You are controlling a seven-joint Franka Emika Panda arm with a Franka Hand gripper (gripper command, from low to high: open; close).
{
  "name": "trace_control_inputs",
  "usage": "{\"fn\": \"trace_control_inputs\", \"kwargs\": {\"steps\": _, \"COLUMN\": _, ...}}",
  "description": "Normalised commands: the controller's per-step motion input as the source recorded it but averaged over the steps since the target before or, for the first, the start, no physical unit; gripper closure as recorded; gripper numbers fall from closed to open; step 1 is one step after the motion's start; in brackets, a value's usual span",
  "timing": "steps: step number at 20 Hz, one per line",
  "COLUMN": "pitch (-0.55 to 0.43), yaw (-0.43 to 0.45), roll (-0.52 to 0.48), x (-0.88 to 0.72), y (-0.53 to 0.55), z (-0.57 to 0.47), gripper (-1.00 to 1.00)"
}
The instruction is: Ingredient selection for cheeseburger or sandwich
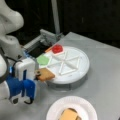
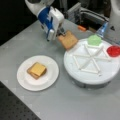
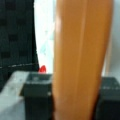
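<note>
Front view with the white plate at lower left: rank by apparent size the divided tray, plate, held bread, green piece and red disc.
1. Divided tray
2. Plate
3. Bread, clamped in the tool
4. Green piece and red disc: look alike, and the disc is cut off by the view's right edge, so unranked.

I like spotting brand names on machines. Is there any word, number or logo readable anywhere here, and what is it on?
None can be read. The gripper, shut on a bread square, has blue and white casing with no legible mark. The plate and the divided tray show no print.
</note>
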Motion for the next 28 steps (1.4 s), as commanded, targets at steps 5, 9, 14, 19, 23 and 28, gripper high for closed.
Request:
{"fn": "trace_control_inputs", "kwargs": {"steps": 5, "pitch": 0.250, "yaw": 0.286, "roll": -0.130, "x": 0.33, "y": -0.17, "z": 0.19, "gripper": 1.00}}
{"fn": "trace_control_inputs", "kwargs": {"steps": 9, "pitch": 0.184, "yaw": 0.287, "roll": -0.408, "x": 0.37, "y": -0.07, "z": 0.12, "gripper": 1.00}}
{"fn": "trace_control_inputs", "kwargs": {"steps": 14, "pitch": 0.087, "yaw": 0.233, "roll": -0.644, "x": 0.43, "y": 0.03, "z": 0.03, "gripper": 1.00}}
{"fn": "trace_control_inputs", "kwargs": {"steps": 19, "pitch": 0.051, "yaw": 0.213, "roll": -0.536, "x": 0.40, "y": -0.01, "z": -0.05, "gripper": 1.00}}
{"fn": "trace_control_inputs", "kwargs": {"steps": 23, "pitch": 0.087, "yaw": 0.165, "roll": -0.320, "x": 0.34, "y": -0.16, "z": -0.07, "gripper": 1.00}}
{"fn": "trace_control_inputs", "kwargs": {"steps": 28, "pitch": 0.131, "yaw": 0.129, "roll": -0.165, "x": 0.39, "y": -0.20, "z": -0.02, "gripper": 1.00}}
